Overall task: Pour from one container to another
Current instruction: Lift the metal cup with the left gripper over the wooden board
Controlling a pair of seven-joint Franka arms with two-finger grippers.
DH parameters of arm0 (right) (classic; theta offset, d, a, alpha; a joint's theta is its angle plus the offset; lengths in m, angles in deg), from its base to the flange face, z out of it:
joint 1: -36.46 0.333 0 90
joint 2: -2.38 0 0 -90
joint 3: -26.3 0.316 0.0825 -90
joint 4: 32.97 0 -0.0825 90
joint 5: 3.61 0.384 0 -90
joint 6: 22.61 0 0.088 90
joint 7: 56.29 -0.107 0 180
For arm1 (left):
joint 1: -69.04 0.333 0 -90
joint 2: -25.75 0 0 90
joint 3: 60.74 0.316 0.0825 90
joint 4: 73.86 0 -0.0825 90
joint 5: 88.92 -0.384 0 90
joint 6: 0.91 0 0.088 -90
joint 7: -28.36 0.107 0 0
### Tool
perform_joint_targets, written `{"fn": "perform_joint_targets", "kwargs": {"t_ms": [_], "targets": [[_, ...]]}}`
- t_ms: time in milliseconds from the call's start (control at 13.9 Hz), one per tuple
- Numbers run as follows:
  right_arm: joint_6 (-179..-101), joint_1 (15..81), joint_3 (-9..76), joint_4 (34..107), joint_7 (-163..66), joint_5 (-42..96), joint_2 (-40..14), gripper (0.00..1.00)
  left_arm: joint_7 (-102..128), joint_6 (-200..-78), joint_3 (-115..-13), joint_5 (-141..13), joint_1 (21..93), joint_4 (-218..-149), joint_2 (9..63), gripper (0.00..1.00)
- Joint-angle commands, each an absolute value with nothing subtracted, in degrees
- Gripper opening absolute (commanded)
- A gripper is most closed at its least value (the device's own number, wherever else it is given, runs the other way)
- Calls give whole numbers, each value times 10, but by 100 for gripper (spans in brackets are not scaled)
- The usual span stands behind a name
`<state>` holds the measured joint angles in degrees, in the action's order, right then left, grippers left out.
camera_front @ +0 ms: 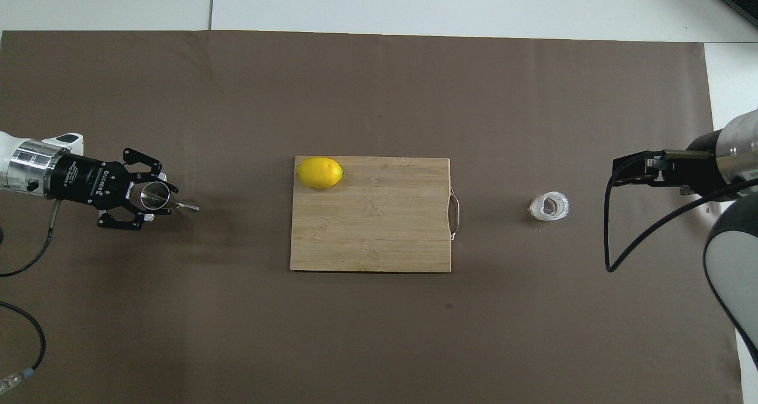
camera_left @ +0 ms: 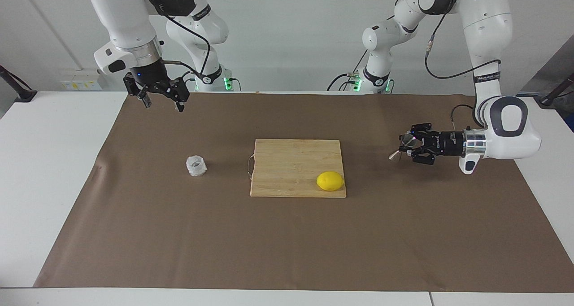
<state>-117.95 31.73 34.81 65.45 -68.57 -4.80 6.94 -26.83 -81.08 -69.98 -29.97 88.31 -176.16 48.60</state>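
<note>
Jigger (camera_left: 405,145) gripped sideways in left gripper (camera_left: 409,149) above brown mat (camera_left: 314,243); crinkly cup (camera_left: 196,165) untouched on mat beside cutting board (camera_left: 291,162); right gripper (camera_left: 162,97) raised, open, empty. Pouring not begun.

Your left gripper (camera_left: 409,147) level, clamped on jigger (camera_left: 402,146), right gripper (camera_left: 161,97) raised, fingers spread, waiting.

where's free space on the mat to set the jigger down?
Bare brown mat spans the whole strip farther from the robots than the cutting board. Also free: between board and crinkly cup, and under the left gripper holding the jigger. On the board, only the lemon corner is taken. Right gripper waits raised near the mat's edge.
</note>
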Motion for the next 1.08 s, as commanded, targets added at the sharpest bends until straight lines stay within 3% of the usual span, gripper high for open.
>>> {"fn": "perform_joint_targets", "kwargs": {"t_ms": [0, 577, 1010], "targets": [[-1173, 310, 351, 659, -678, -43, 77, 100, -324, -852, -693, -266, 822, -1769, 447, 40], [-1173, 310, 351, 659, -678, -43, 77, 100, -366, -1039, -698, -182, 638, -1790, 419, 40], [-1173, 310, 351, 659, -678, -43, 77, 100, -365, -1108, -701, -118, 572, -1810, 428, 40]]}}
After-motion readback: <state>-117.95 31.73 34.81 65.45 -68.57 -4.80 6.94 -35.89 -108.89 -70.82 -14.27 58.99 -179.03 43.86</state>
